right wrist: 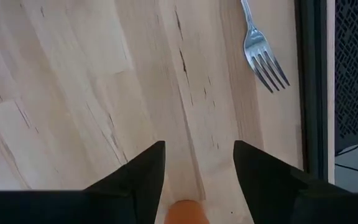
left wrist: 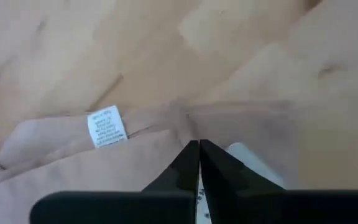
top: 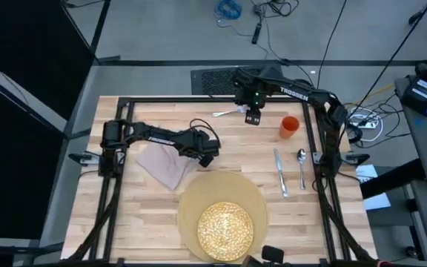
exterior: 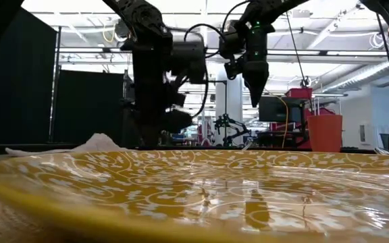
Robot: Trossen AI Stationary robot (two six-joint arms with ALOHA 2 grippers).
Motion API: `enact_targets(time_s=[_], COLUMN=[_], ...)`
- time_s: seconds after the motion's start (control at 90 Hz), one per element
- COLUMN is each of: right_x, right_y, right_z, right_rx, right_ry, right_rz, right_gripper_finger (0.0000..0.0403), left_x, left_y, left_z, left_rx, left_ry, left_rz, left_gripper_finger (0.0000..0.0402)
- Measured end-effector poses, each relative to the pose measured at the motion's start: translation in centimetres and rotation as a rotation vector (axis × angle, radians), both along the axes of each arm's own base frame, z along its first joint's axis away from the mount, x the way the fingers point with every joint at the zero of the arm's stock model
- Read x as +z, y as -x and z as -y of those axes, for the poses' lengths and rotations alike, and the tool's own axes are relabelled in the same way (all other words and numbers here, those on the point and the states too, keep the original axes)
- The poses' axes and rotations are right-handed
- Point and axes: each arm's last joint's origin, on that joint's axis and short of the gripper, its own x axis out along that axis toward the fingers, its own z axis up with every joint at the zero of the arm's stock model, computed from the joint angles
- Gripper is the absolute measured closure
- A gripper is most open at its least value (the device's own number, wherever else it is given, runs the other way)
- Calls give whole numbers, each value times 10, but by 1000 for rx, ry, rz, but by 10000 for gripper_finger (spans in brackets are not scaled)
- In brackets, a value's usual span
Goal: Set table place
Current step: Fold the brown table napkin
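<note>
Overhead, the counter carries a partly laid place, with the tan placemat as landmark. On the placemat sits the yellow speckled plate. The knife and spoon lie side by side just off the placemat's right edge, and the orange cup stands beyond them toward the far rim. The beige napkin lies crumpled at the placemat's far-left edge, where the left pincer is lowered onto it with its fingers pressed together; the left wrist view shows cloth bunched at their tips, so it appears to be pinching a fold of the napkin.

The fork lies well beyond the placemat, near the counter's far rim, its long axis roughly parallel to that rim. The right pincer hangs just beside the fork's tine end with its fingers spread and holding nothing. In the right wrist view the tines lie ahead of the fingers and off to one side, not between them.

Judgement: the right arm is clearly nearer the fork, and a grasp would require shifting the pincer sideways across the handle.
</note>
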Motion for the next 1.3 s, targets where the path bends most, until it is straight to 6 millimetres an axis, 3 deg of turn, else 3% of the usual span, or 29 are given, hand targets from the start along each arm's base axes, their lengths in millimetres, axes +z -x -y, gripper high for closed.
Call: enact_targets(time_s=[0.133,0.422,0.733,0.822,1.0,1.178,1.3], right_x=[0,0,0,0,0,0,0], right_y=[0,1,1,1,2,2,2], right_z=[0,-1,-1,-1,-1,-1,-1], right_rx=[0,0,-1,-1,-2,-2,-2], right_ry=[0,-6,-6,-10,-9,-11,-12], right_rz=[0,-8,-9,-14,-14,-16,-18], right_gripper_finger=[227,227,227,227,227,227,227], left_x=[9,9,12,31,103,107,108], left_y=[-3,-5,-13,-10,9,23,24], left_z=[3,-7,-13,-8,16,36,36], left_rx=[-7,48,71,-10,-140,-202,-157], left_ry=[-12,15,186,147,50,53,78], left_rz=[-15,47,154,110,165,86,105], left_gripper_finger=[401,401,401,401,401,401,401])
